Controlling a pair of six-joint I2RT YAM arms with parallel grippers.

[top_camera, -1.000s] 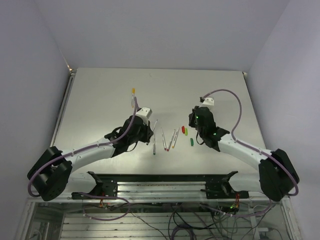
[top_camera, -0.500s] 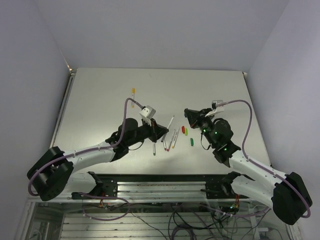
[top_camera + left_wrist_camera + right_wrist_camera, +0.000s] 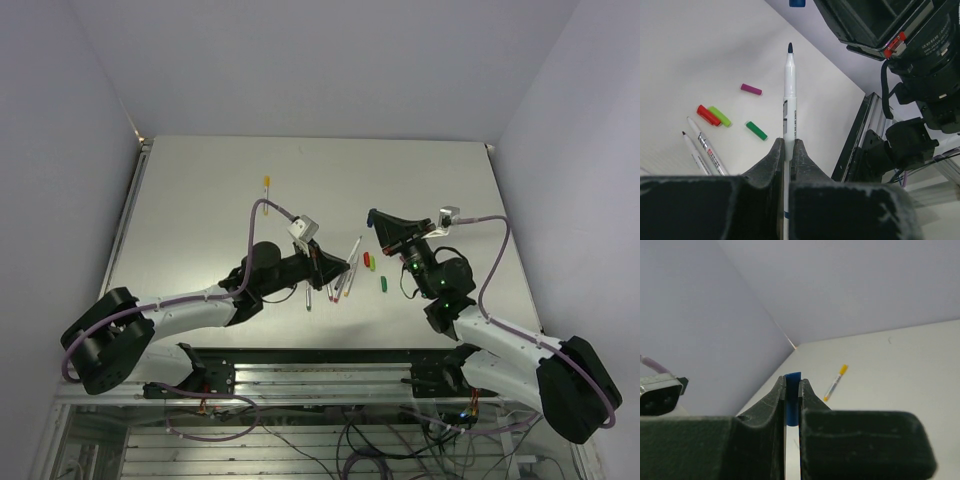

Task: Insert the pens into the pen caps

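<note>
Now raised off the surface (image 3: 200, 200): my left gripper (image 3: 788, 146) clamps the dark-tipped pen (image 3: 790, 90), my right gripper (image 3: 792, 388) pinches the blue cap (image 3: 793, 376), either side of the red cap (image 3: 705, 114); alignment next.

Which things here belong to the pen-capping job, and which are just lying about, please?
Job:
- pen in left hand
- blue cap in right hand
- magenta cap, red cap, lime cap, green cap
- loose pens
- capped yellow pen

Just there:
- table
- frame
</note>
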